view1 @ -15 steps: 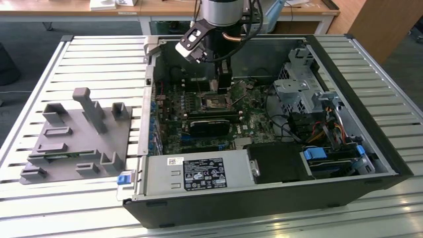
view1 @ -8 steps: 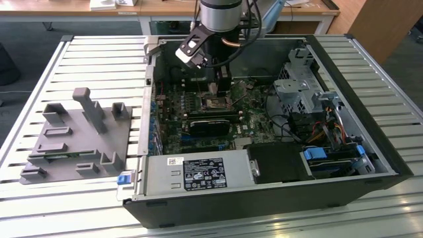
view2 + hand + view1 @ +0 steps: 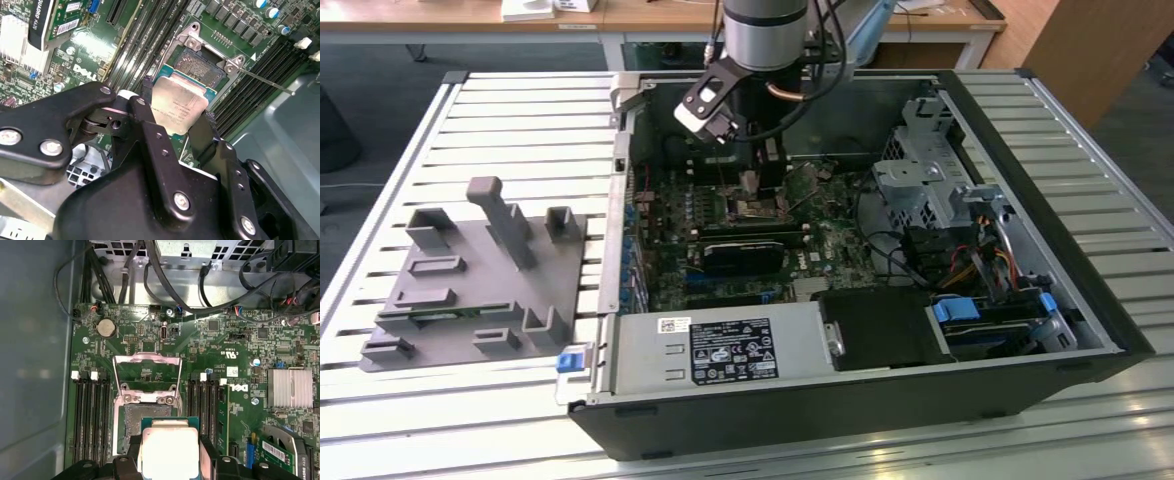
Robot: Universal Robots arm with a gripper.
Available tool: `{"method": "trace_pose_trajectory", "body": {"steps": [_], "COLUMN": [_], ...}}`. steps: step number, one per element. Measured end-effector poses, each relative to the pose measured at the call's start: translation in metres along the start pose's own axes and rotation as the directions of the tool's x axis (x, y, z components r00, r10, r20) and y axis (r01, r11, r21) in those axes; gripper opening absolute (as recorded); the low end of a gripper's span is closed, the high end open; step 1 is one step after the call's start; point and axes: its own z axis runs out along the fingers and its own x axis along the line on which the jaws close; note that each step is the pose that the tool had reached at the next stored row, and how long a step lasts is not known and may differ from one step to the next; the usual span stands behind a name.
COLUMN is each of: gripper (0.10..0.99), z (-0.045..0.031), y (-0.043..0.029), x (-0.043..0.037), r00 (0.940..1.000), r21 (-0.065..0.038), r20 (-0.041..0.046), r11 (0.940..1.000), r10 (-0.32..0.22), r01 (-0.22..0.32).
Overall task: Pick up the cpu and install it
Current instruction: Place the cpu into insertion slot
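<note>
The cpu (image 3: pixel 180 106), a small square chip with a silvery top and pale rim, is held by two opposite edges between the black fingers (image 3: pixel 146 112) of my gripper (image 3: pixel 176 121), which is shut on it. In the first wrist view the cpu (image 3: pixel 169 450) hangs just above one edge of the open motherboard socket (image 3: pixel 144 421), whose metal load frame (image 3: pixel 146 371) is flipped up. The socket (image 3: pixel 201 61) with its bare contact field lies just beyond the chip. In the exterior view my gripper (image 3: pixel 753 186) reaches down into the open computer case over the socket (image 3: pixel 758 210).
Memory slots (image 3: pixel 91 420) flank the socket on both sides. A silver heatsink (image 3: pixel 292 387) and an expansion card (image 3: pixel 744 250) sit nearby, and cables (image 3: pixel 150 270) run along the case wall. A grey tray (image 3: pixel 467 290) lies on the slatted table at the exterior view's left.
</note>
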Motion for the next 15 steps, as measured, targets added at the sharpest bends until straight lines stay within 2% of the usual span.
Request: {"method": "trace_pose_trajectory", "body": {"steps": [8,15], "gripper": [0.537,0.537], "z": [0.0045,0.0158], "y": [-0.0004,-0.0013], "x": [0.0003,0.01], "r00": [1.0,1.0], "r21": [0.0,0.0], "r20": [-0.0002,-0.0009], "r11": [1.0,1.0], "r10": [-0.003,-0.01], "r01": [0.003,0.01]}}
